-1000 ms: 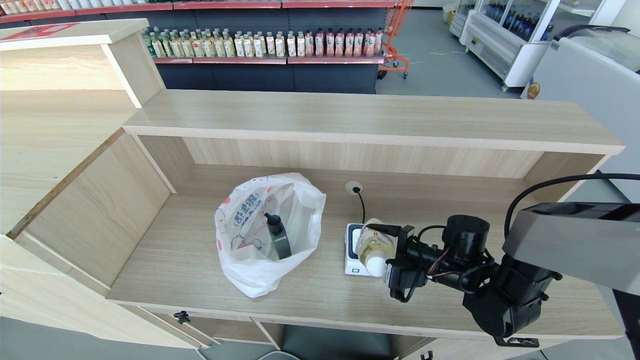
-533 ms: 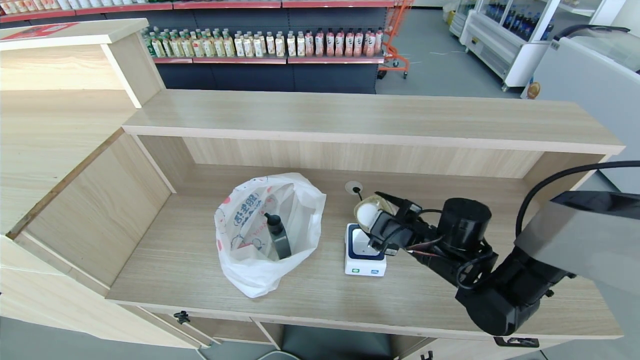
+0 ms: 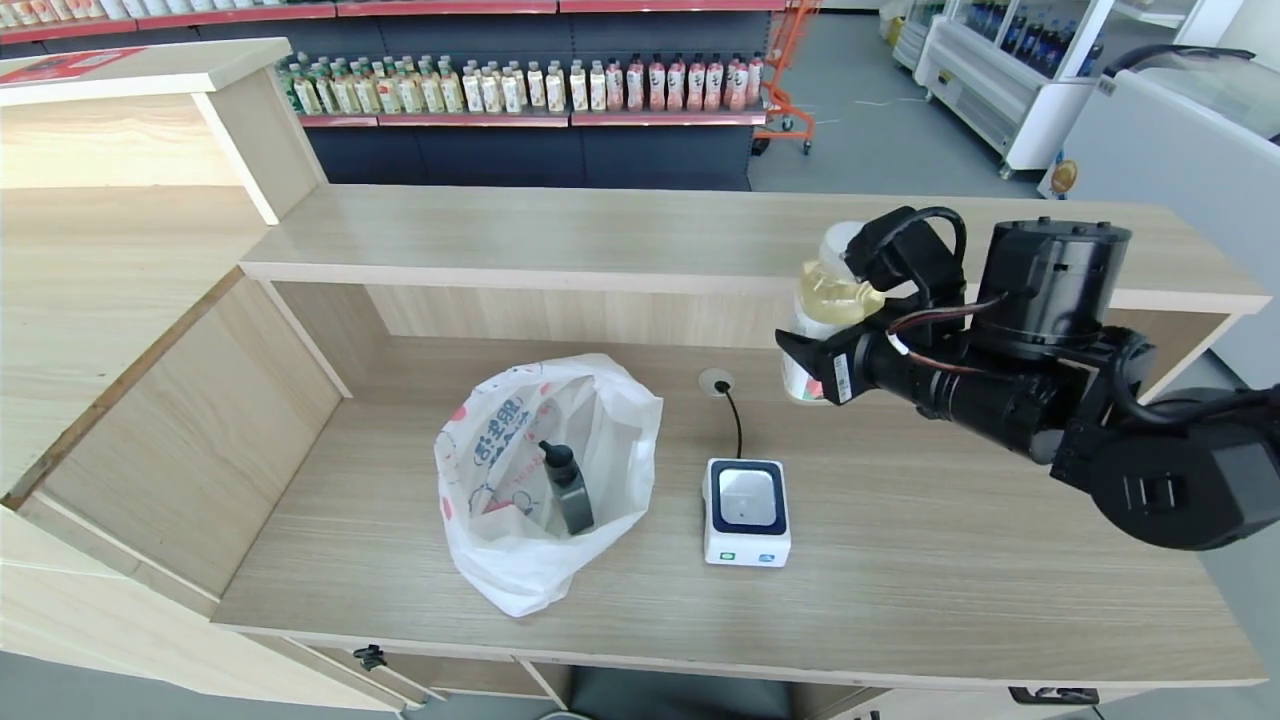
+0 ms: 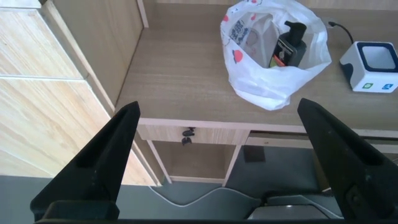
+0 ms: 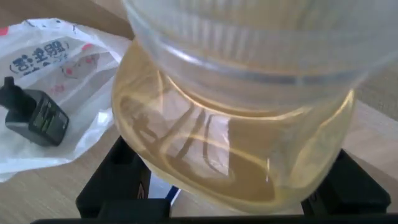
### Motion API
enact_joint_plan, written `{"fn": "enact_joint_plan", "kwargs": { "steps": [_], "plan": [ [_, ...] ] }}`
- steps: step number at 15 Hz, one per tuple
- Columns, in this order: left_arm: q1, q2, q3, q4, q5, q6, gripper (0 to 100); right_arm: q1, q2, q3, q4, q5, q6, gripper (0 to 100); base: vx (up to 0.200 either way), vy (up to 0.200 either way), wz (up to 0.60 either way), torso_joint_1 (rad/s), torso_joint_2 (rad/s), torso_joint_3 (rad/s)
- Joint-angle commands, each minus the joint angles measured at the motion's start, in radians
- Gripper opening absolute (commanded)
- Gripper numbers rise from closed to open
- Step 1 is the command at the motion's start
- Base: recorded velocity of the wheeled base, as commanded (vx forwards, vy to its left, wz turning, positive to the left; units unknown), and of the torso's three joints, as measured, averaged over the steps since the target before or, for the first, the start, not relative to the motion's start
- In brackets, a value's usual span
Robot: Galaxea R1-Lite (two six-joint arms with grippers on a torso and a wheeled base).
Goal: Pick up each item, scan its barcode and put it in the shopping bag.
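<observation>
Wooden counter, right end effector clamped on bottle aloft, left end effector apart, bag beyond.

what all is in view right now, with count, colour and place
bottle: 1, clear with yellowish liquid, white cap, held upright above the desk's right side
shopping bag: 1, white with red print, open on the desk, left of the scanner
pump bottle: 1, black, inside the shopping bag
scanner: 1, white with dark top, on the desk, mid-front
cable: 1, black, from scanner to a hole in the desk
desk: 1, light wood
shelf bottles: many, mixed colours, on the store shelf behind
right gripper: 1, black, shut on the bottle
left gripper: 1, black, open, off the desk's front-left edge
</observation>
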Motion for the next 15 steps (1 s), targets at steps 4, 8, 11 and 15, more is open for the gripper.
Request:
{"fn": "enact_joint_plan", "kwargs": {
  "steps": [4,8,11,15],
  "plan": [
    [0.002,0.000,0.000,-0.001,-0.001,0.003,100,-0.060,-0.011,-0.017,0.050,0.107,0.127,0,0.000,0.200,0.00,-0.002,0.00,0.004],
    [0.002,0.000,0.000,-0.001,-0.001,0.003,100,-0.096,0.099,-0.043,0.016,0.222,0.132,0,0.050,0.150,0.00,0.002,0.00,0.001],
    [0.002,0.000,0.000,-0.001,0.001,0.003,100,-0.106,0.185,-0.050,-0.062,0.325,0.190,0,0.000,0.000,0.00,0.000,0.00,0.000],
    [0.002,0.000,0.000,-0.001,0.001,-0.002,100,-0.175,0.309,-0.080,-0.165,0.441,0.210,0,0.000,0.000,0.00,0.000,0.00,0.000]
  ]
}}
